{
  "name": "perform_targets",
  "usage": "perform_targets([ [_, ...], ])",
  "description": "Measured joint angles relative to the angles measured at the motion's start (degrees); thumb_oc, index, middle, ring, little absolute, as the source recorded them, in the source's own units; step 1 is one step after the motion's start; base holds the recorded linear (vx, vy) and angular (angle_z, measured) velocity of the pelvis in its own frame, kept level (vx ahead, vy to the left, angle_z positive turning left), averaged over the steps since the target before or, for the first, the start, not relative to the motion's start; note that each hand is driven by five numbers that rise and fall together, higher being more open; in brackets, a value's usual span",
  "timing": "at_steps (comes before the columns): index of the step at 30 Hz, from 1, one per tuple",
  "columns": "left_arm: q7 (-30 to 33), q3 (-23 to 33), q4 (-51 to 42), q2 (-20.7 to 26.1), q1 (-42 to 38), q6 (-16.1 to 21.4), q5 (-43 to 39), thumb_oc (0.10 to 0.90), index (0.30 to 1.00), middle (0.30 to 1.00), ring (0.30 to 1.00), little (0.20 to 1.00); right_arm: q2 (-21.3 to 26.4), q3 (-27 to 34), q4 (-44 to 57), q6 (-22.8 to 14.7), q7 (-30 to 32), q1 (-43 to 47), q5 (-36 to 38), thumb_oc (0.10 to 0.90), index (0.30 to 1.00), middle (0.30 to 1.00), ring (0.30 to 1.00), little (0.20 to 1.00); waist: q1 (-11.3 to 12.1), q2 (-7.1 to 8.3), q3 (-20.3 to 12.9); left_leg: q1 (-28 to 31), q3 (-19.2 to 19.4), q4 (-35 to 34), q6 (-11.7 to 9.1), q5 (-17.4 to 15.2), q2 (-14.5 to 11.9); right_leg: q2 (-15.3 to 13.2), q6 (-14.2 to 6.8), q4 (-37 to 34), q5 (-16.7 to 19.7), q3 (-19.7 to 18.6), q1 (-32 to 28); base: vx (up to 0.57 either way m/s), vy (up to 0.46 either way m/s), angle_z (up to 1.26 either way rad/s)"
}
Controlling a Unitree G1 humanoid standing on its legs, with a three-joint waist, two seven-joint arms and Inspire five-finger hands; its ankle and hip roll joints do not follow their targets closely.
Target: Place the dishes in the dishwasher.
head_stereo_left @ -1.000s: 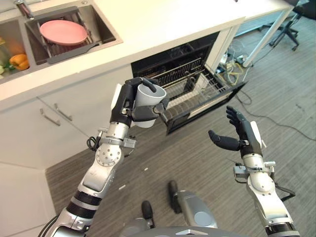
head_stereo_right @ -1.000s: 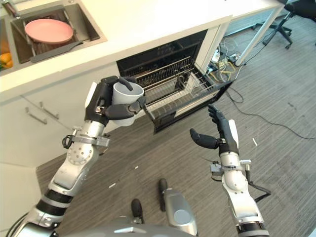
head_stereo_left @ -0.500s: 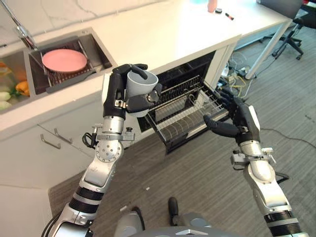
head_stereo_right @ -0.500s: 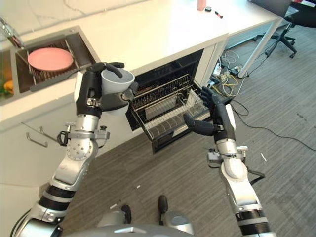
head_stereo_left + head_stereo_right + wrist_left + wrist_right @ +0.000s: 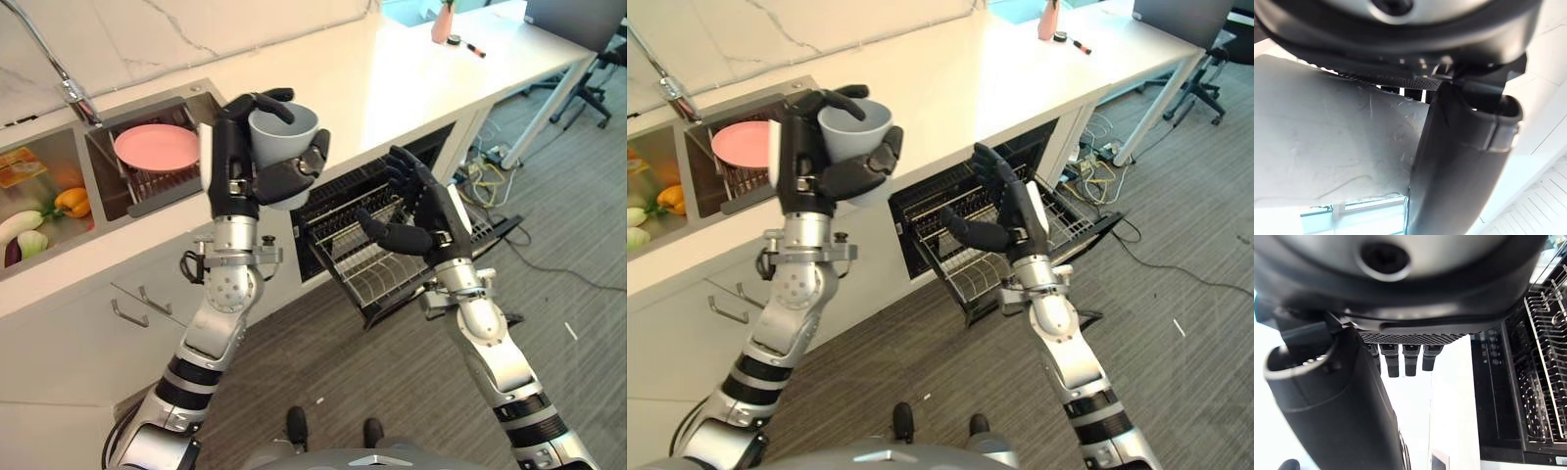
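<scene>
My left hand [image 5: 235,162] is shut on a grey cup [image 5: 284,137], upright and raised in front of the counter edge, left of the dishwasher opening; the cup's pale wall [image 5: 1327,137] fills much of the left wrist view. The dishwasher [image 5: 392,186] under the white counter stands open, its wire rack [image 5: 392,264] pulled out. My right hand [image 5: 426,215] is open, held over the rack, holding nothing. A pink plate [image 5: 157,147] lies on a rack in the sink [image 5: 191,103] at the back left.
Vegetables [image 5: 39,211] lie in the sink's left basin beside a tap [image 5: 69,88]. A pink bottle [image 5: 443,22] stands at the counter's far end. Cabinet drawers with handles [image 5: 142,302] are below the sink. An office chair [image 5: 598,69] and cables [image 5: 490,162] sit on the floor at the right.
The camera has shifted, showing more of the counter and the wall behind it. My left hand has lifted the cup higher. My right hand has risen from beside the rack to above it.
</scene>
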State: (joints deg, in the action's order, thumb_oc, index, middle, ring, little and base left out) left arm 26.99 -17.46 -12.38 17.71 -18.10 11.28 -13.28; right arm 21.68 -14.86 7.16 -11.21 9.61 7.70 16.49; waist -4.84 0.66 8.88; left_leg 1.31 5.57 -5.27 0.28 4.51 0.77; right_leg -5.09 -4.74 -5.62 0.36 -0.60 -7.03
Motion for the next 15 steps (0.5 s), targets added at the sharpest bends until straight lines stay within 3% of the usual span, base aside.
perform_targets([
  [5, -0.2, -3.7, 0.0, -0.7, -0.6, 0.0, -0.9, 0.400, 0.300, 0.300, 0.300, 0.300, -1.2, -1.8, -0.2, 0.0, 0.9, 2.2, 1.8, 0.800, 0.900, 0.900, 0.900, 0.900, -0.3, 0.10, 0.0, 0.4, 1.3, 0.0, -0.1, -0.5, -0.6, 0.7, -0.2, 0.0, -0.3, -1.3, 0.2, 0.01, 0.026, -0.15],
  [15, 0.7, -6.0, 0.0, -2.8, -1.5, 0.0, -1.3, 0.400, 0.300, 0.300, 0.300, 0.300, -1.6, -2.7, -0.2, 0.0, 3.5, 1.1, 4.4, 0.800, 0.900, 0.900, 0.900, 0.900, -3.4, -0.39, -0.3, 0.5, 2.7, 0.0, -0.1, -0.7, -0.9, 0.8, 0.3, 0.0, -0.2, -2.9, 0.8, 0.01, 0.015, -0.09],
])
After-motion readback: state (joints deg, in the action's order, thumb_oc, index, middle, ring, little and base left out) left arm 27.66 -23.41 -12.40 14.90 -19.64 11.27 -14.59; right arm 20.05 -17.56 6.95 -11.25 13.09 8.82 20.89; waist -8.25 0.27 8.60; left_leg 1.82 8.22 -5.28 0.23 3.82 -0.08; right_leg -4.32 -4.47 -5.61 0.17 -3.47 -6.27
